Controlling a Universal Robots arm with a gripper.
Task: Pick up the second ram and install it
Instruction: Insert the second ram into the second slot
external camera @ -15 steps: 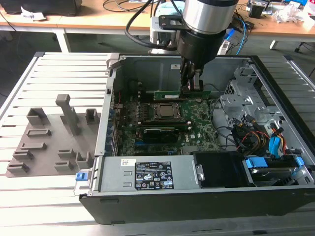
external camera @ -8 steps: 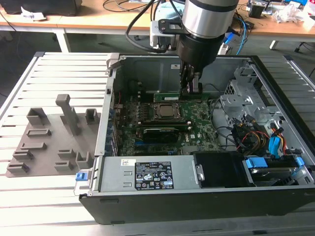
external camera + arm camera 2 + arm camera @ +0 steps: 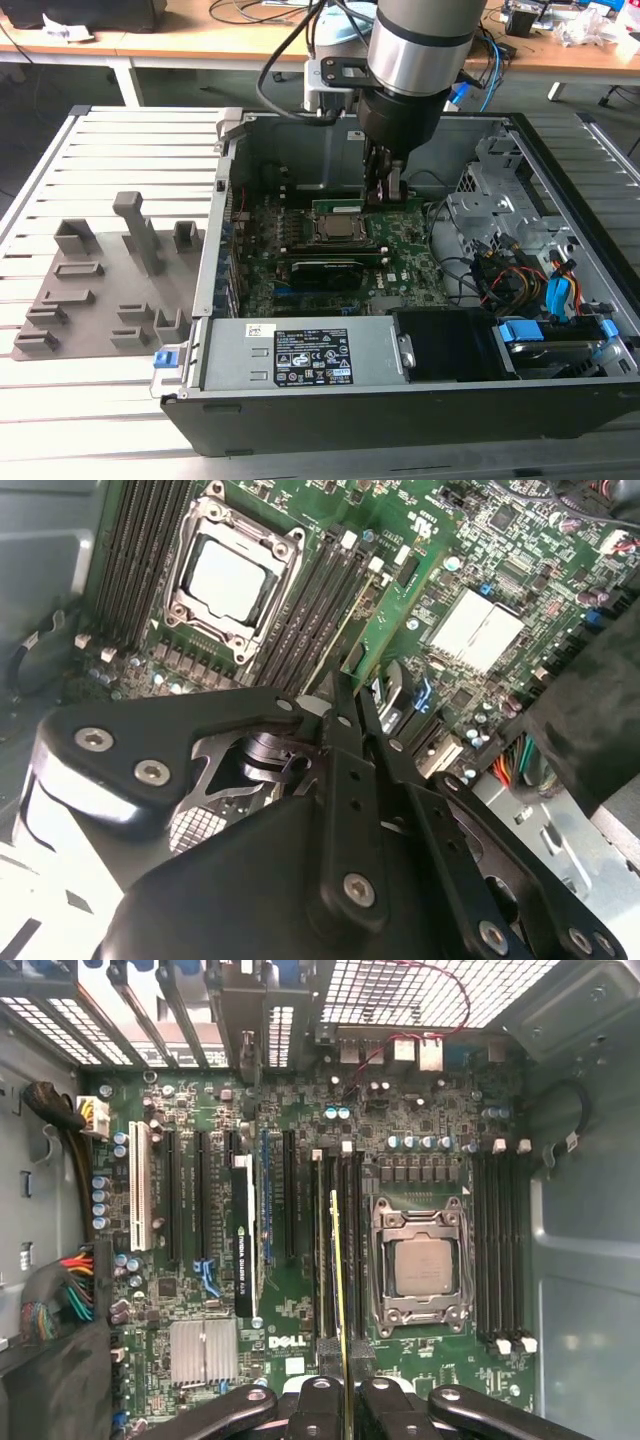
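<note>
The second ram [image 3: 340, 1280] is a thin green stick seen edge-on, standing over the black memory slots [image 3: 328, 1250] beside the CPU socket [image 3: 420, 1267]. My gripper [image 3: 347, 1388] is shut on it partway along, a black finger on each side. In the second wrist view the same green stick [image 3: 378, 620] runs out from the gripper [image 3: 350, 692] toward the slots [image 3: 320, 610] next to the socket [image 3: 228, 578]. In the exterior view the gripper [image 3: 385, 188] reaches down inside the open computer case [image 3: 225, 250], just behind the socket [image 3: 335, 228]. Whether the stick touches a slot I cannot tell.
Grey fixture blocks [image 3: 100, 290] lie on the slatted table at the exterior view's left. Inside the case sit a power supply [image 3: 310, 355] at the front, an expansion card [image 3: 325, 270], and cables and drive bays [image 3: 530, 280] at the exterior view's right. More slots [image 3: 500, 1250] flank the socket.
</note>
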